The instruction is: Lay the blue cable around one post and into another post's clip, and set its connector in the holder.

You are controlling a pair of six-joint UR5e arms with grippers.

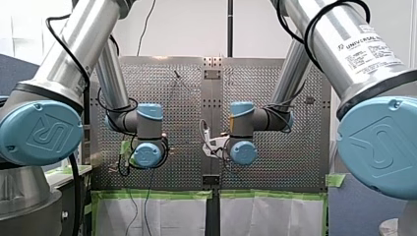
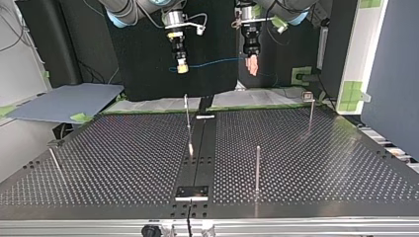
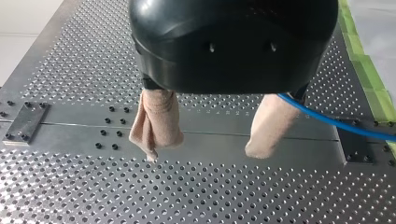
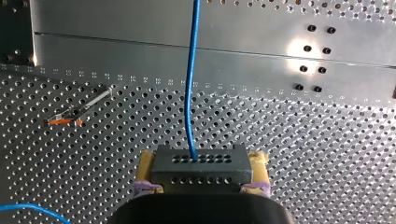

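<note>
Because my right hand (image 2: pixel 182 68) pinches the connector (image 4: pixel 201 169), the blue cable (image 2: pixel 212 62) runs well above the counter (image 2: pixel 296 158), clear of the posts (image 2: pixel 257 168), past my left hand (image 3: pixel 205 151), which hangs spread beside it.

The table (image 3: pixel 233 196) is bare perforated metal, brushed and dully shining, with smooth flat plates (image 3: pixel 224 133) along its middle. The blue cable (image 4: pixel 190 93) has a smooth, slightly glossy plastic sheath; its connector (image 4: pixel 201 169) is matt black plastic. On my left gripper (image 3: pixel 204 154) the fingers (image 3: pixel 156 119) wear wrinkled beige cloth-like covers under a glossy black housing (image 3: pixel 233 42). The posts (image 2: pixel 257 168) are thin polished metal.
</note>
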